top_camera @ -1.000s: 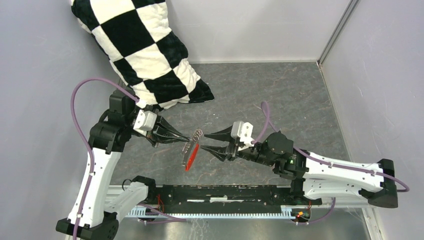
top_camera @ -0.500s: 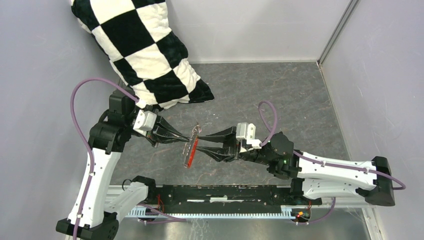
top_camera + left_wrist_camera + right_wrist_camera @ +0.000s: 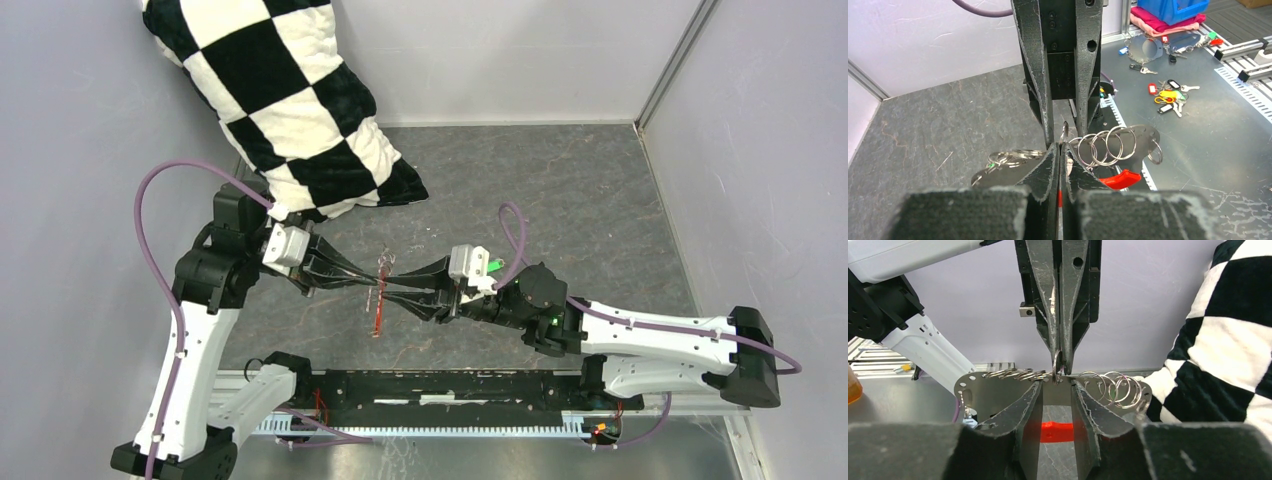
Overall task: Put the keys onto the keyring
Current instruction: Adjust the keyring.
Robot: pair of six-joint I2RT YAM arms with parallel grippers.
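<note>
The keyring is a row of silvery rings (image 3: 1108, 147) on a grey fan-shaped metal plate (image 3: 998, 390), with a red tag (image 3: 378, 312) hanging below it above the table's middle. My left gripper (image 3: 373, 283) is shut on one ring at the plate's upper edge; a red sliver shows between its jaws in the left wrist view. My right gripper (image 3: 1057, 387) faces it, open, with a finger on each side of that ring and the red tag (image 3: 1057, 431) showing through the gap. No keys can be made out; only a tiny green speck (image 3: 992, 164) shows among the left-hand rings.
A black-and-white checkered pillow (image 3: 290, 100) leans in the back left corner, close behind the left arm. Pale lavender walls close in the table on three sides. A black rail (image 3: 440, 390) runs along the near edge. Loose coloured keys (image 3: 1168, 95) lie on a metal surface beyond.
My right gripper has moved left up to the keyring and its jaws have narrowed around the left fingertips. The red tag has swung from slanting to hanging straight. The left gripper stays shut.
</note>
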